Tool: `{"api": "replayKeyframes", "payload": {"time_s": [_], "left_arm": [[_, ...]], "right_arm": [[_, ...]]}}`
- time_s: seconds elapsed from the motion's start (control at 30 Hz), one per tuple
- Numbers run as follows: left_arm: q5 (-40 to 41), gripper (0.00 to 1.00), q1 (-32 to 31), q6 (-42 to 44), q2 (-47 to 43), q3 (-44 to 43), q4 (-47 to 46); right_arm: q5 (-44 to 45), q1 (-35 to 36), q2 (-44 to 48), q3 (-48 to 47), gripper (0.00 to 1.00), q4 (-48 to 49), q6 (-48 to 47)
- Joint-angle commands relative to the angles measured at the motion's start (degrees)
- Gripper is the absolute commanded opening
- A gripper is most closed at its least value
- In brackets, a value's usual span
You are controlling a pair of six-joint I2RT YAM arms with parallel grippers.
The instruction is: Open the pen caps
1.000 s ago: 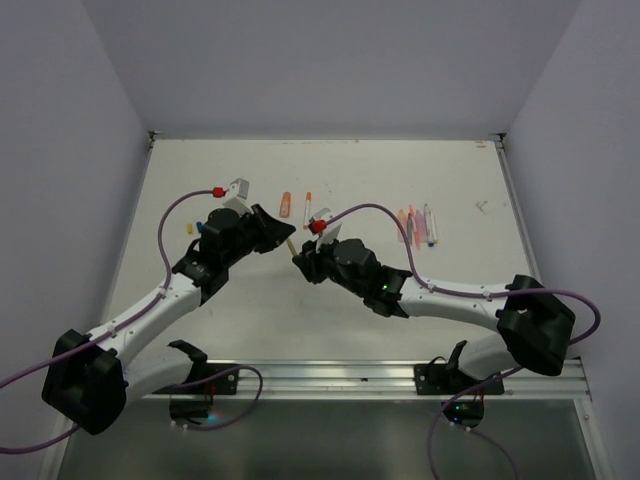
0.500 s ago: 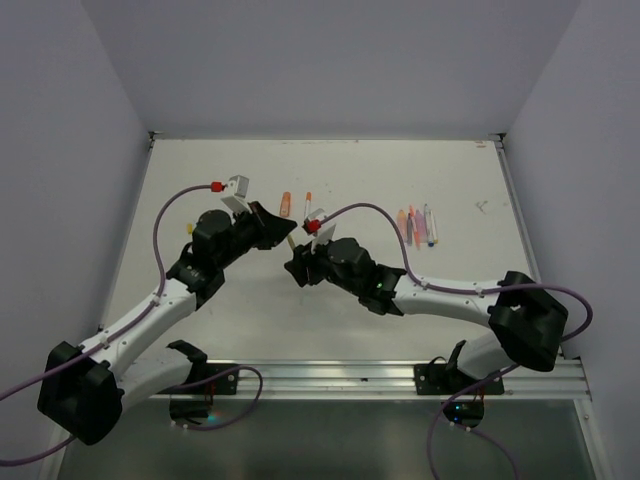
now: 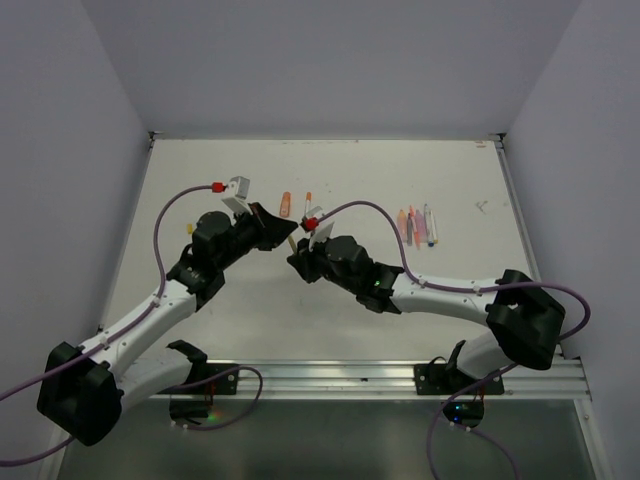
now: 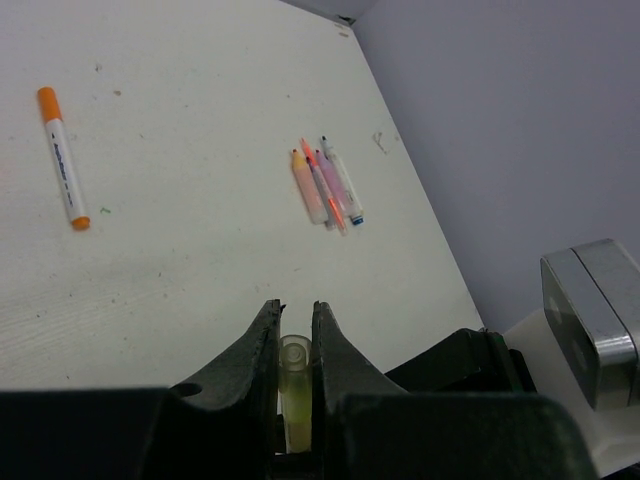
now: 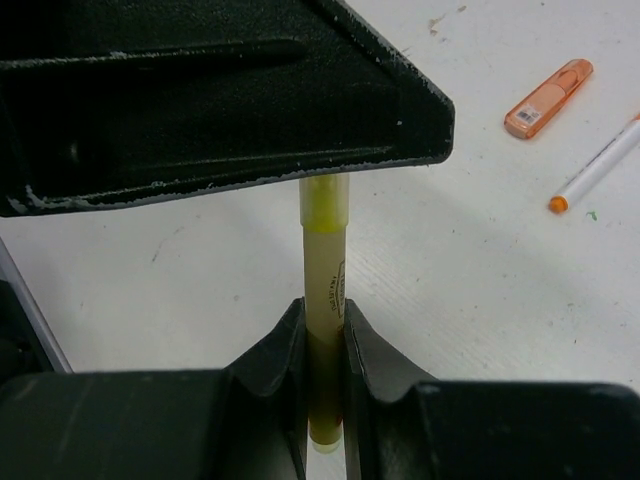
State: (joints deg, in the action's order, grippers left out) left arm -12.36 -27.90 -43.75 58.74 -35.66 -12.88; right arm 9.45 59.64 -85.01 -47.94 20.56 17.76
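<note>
Seen from above, two robot arms reach in over a white table (image 3: 400, 170) and meet nose to nose near its middle, sharing one yellow pen (image 3: 292, 243) between them. The left claw (image 4: 294, 312) comes in from 8 o'clock and is pinched tight on the pen's yellow cap (image 5: 323, 200). Its two black fingers press against either side, and the cap's round end shows between them. The right claw (image 5: 323, 308) comes in from 4 o'clock and is clamped on the pen's paler body, which carries small print. In the right wrist view the cap meets the body with no gap, so it is not yet off. At 12 o'clock from the meeting point an orange highlighter (image 3: 286, 204) lies flat on the table. Just beside it, on its right, is a slim white pen (image 3: 308, 207) that is orange at both ends. Well apart from these, at 2 o'clock, a small bunch of pens (image 3: 418, 225) in orange, pink, lilac and white lies side by side, touching.
</note>
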Motion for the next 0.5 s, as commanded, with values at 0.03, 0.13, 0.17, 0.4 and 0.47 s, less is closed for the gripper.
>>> {"api": "replayKeyframes", "payload": {"time_s": [0.03, 0.13, 0.17, 0.4, 0.47], "left_arm": [[5.4, 0.0, -0.2, 0.2, -2.4, -1.0, -6.4], [10.6, 0.0, -0.1, 1.5, -2.9, -3.4, -6.4], [11.8, 0.0, -0.1, 2.2, -3.1, -3.9, -6.6], [20.1, 0.0, 0.8, 3.4, -2.9, -10.0, -9.3], [20.3, 0.0, 1.9, 3.1, -2.7, -12.1, -9.9]], "right_arm": [[0.5, 0.3, 1.3, 1.3, 0.0, -1.7, -1.4], [-0.4, 0.2, 1.8, 3.3, 0.0, -2.7, -1.6], [-0.5, 0.2, 1.8, 4.5, 0.0, -3.0, -1.4], [-1.5, 0.6, 2.3, 9.9, 0.0, -3.2, -0.7], [-1.3, 0.7, 2.7, 11.6, 0.0, -2.9, -0.8]]}}
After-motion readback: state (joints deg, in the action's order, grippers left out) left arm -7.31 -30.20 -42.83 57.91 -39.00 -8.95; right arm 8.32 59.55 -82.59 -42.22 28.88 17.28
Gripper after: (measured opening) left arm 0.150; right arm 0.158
